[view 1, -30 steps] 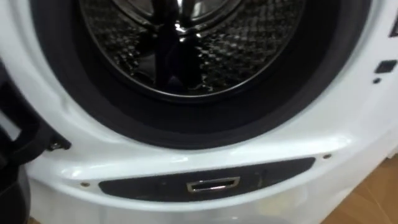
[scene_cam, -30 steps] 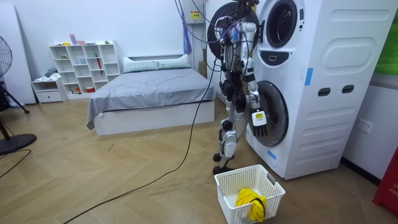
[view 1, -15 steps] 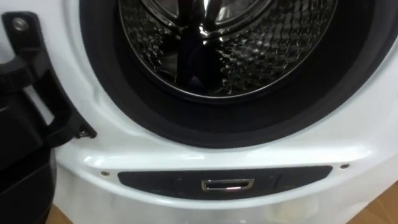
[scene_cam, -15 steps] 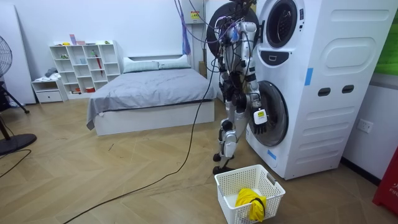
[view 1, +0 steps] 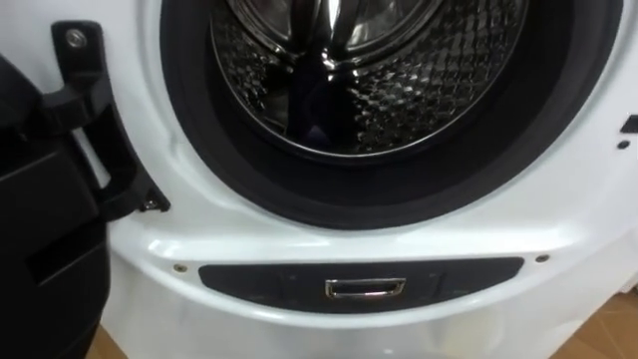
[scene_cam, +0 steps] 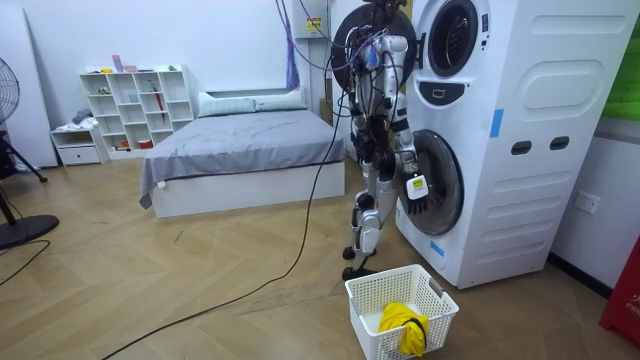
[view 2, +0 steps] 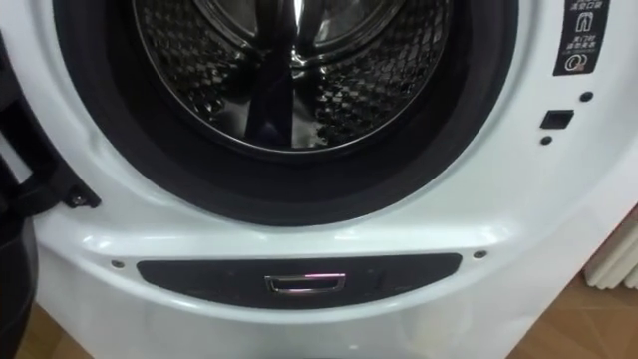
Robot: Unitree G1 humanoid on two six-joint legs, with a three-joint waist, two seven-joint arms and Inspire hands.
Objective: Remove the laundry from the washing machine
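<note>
Presently, the robot is stationed directly before the upper washing machine (view 1: 419, 234), with the door (view 1: 40, 239) swung open on its hinge (view 1: 90, 90) at the robot's left. The steel drum (view 1: 429, 80) is exposed inside the dark rubber seal (view 1: 299, 189). No cloth can be made out in the part of the drum that is seen. The nearest part of the drum floor is hidden behind the seal, so it cannot be determined whether an item remains there. One yellow garment (scene_cam: 402, 325) is seen lying in the white basket (scene_cam: 362, 312), which is set on the floor just beside the machine and the robot's feet.

In the room view the right hand (scene_cam: 414, 197) is held low, below the opening, with fingers hanging relaxed and nothing gripped.

Handling, as judged:
- Clothes are to be treated as light, soft and limp. If damp, added weight and cling to the drum wall are to be expected.
- No fixed grasp point is offered. A bunched fold near the middle of the item should be pinched between thumb and fingers, so that trailing ends are kept short.
- Edges and sleeves should be avoided as a first hold, since the remainder may drag over the seal and snag.
- The item should be lifted clear of the seal before it is drawn out.
</note>
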